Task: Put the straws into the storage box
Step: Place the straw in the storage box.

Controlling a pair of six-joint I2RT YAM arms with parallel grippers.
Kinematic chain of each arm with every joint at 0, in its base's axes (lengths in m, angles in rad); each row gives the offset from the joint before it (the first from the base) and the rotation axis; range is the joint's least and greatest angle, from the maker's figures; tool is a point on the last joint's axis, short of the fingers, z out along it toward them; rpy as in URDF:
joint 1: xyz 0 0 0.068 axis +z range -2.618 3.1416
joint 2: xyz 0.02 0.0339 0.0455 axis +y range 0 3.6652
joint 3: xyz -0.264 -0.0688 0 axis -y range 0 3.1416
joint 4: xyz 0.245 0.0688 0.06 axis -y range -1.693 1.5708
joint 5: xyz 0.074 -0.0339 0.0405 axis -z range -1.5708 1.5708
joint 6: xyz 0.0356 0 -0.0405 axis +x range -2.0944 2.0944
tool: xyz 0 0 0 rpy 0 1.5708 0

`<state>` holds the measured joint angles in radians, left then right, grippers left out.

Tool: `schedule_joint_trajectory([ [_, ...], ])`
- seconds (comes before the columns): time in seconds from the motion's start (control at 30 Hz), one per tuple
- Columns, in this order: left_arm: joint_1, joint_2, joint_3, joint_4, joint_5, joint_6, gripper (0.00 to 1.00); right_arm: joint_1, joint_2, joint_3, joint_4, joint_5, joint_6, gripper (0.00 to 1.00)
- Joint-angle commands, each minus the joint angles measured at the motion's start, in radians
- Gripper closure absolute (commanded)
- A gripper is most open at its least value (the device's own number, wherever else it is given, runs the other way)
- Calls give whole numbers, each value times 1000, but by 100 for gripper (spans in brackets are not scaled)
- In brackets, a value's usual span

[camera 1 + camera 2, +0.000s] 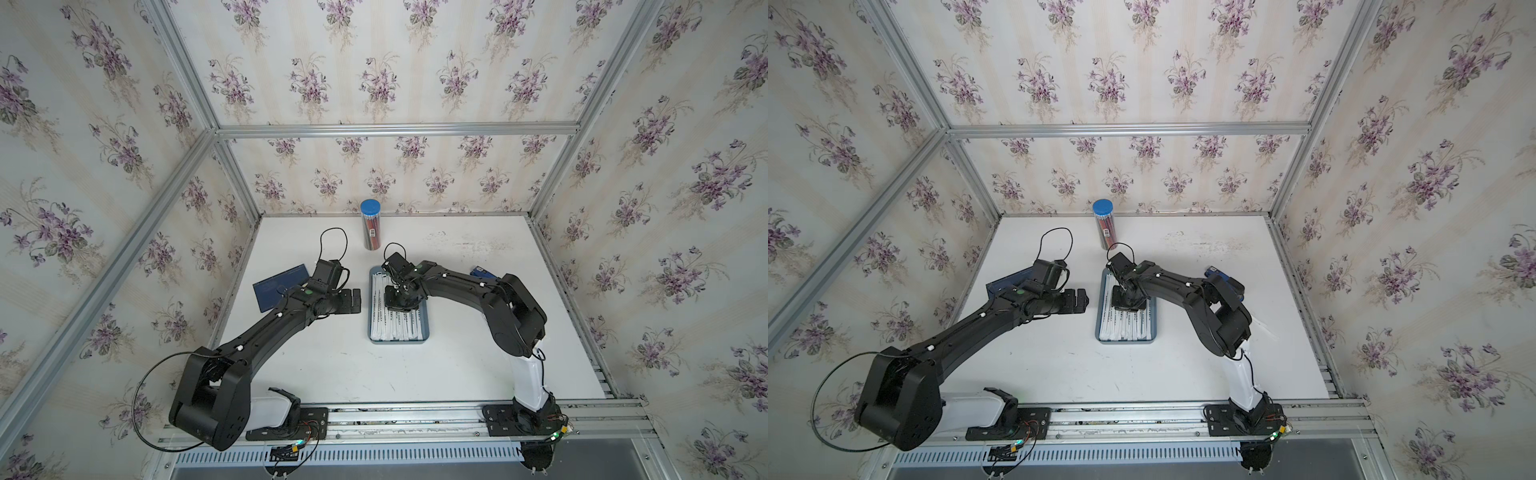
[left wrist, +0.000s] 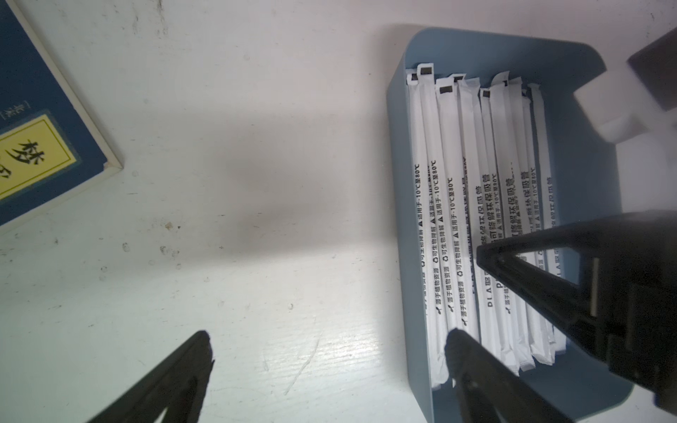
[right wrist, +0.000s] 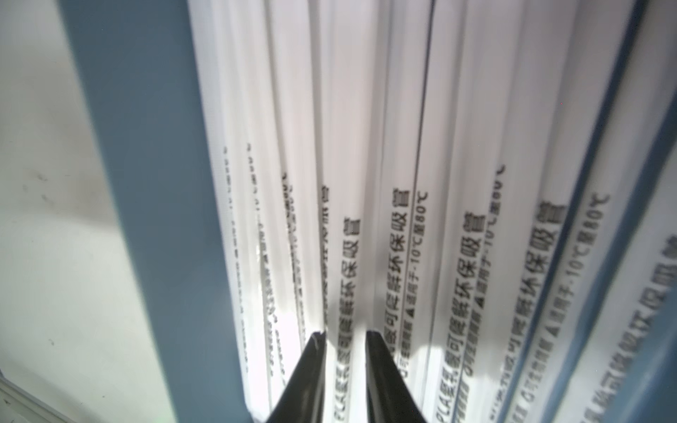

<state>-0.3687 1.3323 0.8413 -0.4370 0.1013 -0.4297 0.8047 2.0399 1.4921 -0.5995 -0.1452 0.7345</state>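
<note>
Toward the left of the white tabletop (image 1: 457, 365) in both top views, a dark blue book (image 1: 272, 291) lies flat; the left wrist view shows a yellow label with black characters on its cover (image 2: 33, 91). Just right of it, the left gripper (image 1: 355, 300) hangs over bare table beside the storage box (image 1: 399, 341), its fingers (image 2: 199, 351) spread wide with nothing between them. Above it in the frame, near the back wall, a clear tube with a blue lid (image 1: 371, 228) stands upright with red pencils inside.

At centre sits the blue-grey storage box, its long sides running up and down the frame. The straws (image 1: 380, 316) lie inside it side by side along its length, white wrappers with black lettering (image 2: 450, 219), dark tips near one end wall.

The right gripper (image 1: 401, 305) points down into the upper half of the box. Its wrist view shows the fingertips (image 3: 315, 344) a narrow gap apart, straddling one straw (image 3: 344, 256) among the others; whether they press on it cannot be told.

Farther right, a small blue object (image 1: 481, 272) shows behind the right arm, too hidden to identify.
</note>
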Motion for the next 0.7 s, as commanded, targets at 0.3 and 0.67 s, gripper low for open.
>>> schedule_joint_trajectory([
  [0.3, 1, 25, 25, -7, -11, 3, 0, -88, -297, -189, -66, 83, -132, 73],
  [0.67, -12, 12, 33, -33, -19, -30, 0, -515, -562, -531, -122, 179, -318, 57],
])
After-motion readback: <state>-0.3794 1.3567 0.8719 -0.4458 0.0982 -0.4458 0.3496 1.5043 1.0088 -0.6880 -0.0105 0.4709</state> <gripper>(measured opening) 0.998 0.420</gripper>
